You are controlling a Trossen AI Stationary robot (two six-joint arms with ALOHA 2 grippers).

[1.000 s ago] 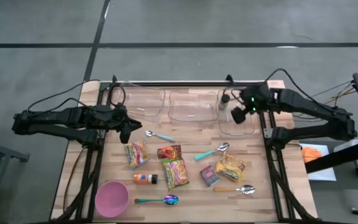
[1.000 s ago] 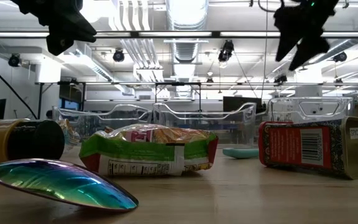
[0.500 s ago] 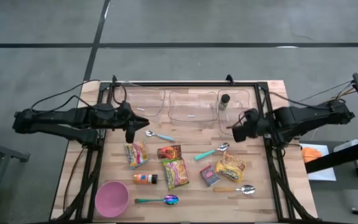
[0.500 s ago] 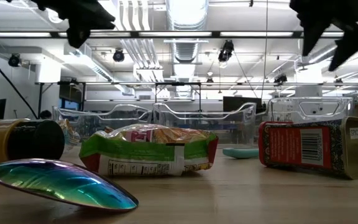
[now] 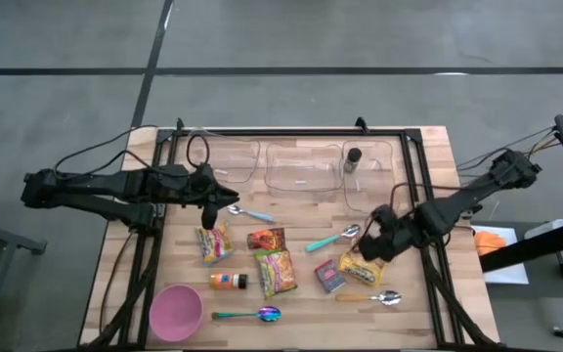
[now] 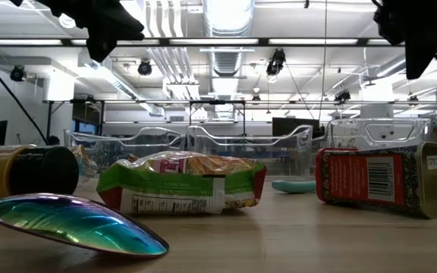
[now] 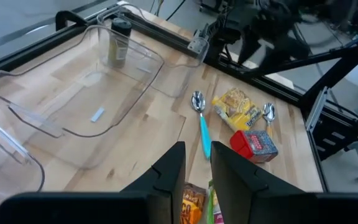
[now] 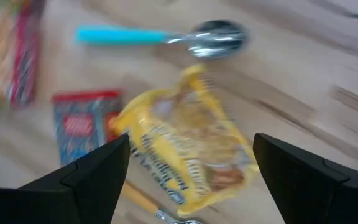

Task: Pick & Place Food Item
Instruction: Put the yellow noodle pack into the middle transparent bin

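Only one spice jar point(image 5: 353, 158) binned in the far-right clear tray point(image 5: 391, 161) so far, remaining packets loose on the bench point(image 5: 433, 137), right gripper point(image 5: 374, 238) jaws wide over the yellow noodle packet point(image 5: 362, 264), left gripper point(image 5: 206, 209) jaws narrow, empty.

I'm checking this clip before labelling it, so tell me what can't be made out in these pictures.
- Yellow packet: its print is motion-blurred in the right wrist view and too small in the high view.
- Right gripper: cut off by the low view's top edge.
- Pink bowl: appears in the high view only; no other view reaches it.
- Bottle in the clear bin: label too small anywhere.
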